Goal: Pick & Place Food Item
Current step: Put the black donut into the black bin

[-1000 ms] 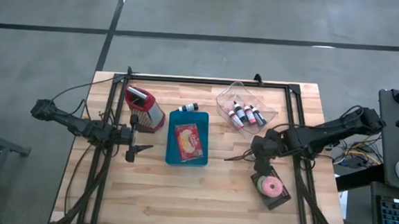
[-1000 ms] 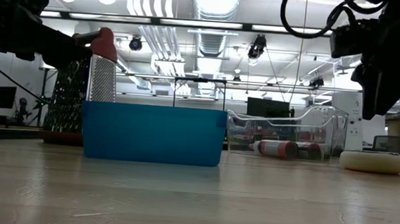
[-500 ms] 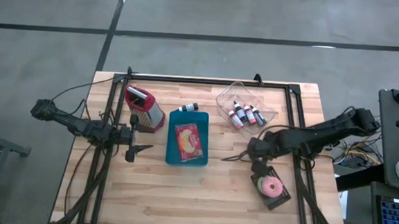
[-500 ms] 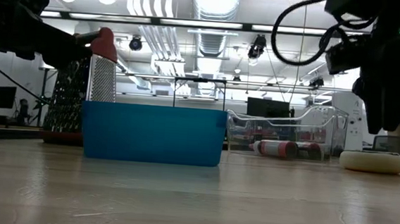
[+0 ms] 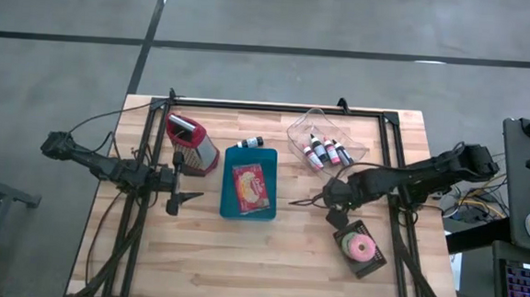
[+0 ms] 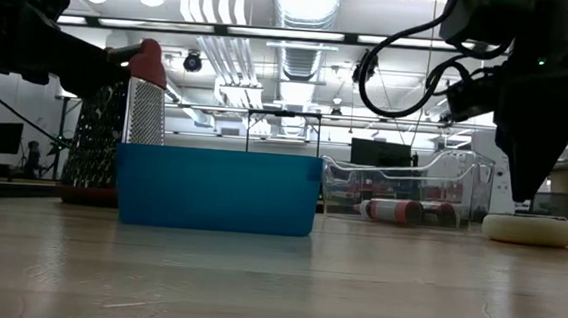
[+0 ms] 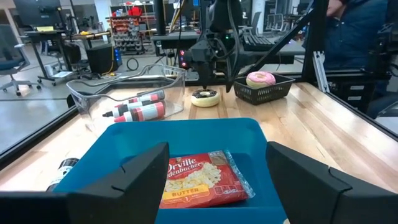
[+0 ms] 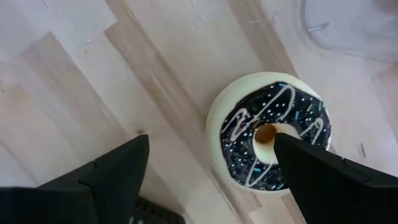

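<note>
A chocolate-iced doughnut (image 8: 270,140) lies flat on the wooden table; it also shows in the low view (image 6: 530,229) and the left wrist view (image 7: 205,98). My right gripper (image 8: 211,186) is open and hangs just above it, pointing down, empty; it also shows in the high view (image 5: 334,197) and the low view (image 6: 528,186). A blue tray (image 5: 247,212) holds a red popcorn packet (image 5: 251,186). My left gripper (image 5: 177,198) is open and empty, left of the tray, and faces it (image 7: 217,186).
A pink doughnut (image 5: 360,249) sits in a black basket near the right front. A clear bin (image 5: 305,131) with several bottles stands at the back, right of the tray. A grater (image 5: 192,142) and a small bottle (image 5: 251,144) stand behind the tray.
My right gripper has gone down toward the chocolate doughnut and a little toward the table's left edge.
</note>
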Tool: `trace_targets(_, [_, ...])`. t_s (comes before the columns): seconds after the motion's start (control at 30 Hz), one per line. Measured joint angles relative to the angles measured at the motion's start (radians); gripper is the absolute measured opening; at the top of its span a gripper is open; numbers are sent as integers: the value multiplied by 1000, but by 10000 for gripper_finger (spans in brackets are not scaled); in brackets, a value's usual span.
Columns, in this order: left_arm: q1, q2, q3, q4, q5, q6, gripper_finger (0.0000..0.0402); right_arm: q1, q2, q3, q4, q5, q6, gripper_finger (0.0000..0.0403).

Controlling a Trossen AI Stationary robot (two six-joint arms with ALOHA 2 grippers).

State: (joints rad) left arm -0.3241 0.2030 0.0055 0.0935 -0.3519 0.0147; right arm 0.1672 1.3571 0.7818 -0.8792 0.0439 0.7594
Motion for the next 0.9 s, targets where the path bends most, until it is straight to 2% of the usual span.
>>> trace_targets(0.53, [0, 0, 0, -4, 23, -15, 275, -22, 5, -3, -1, 0, 91, 334])
trace_targets(0.9, [0, 0, 0, -4, 23, -15, 275, -42, 5, -5, -4, -49, 134, 334])
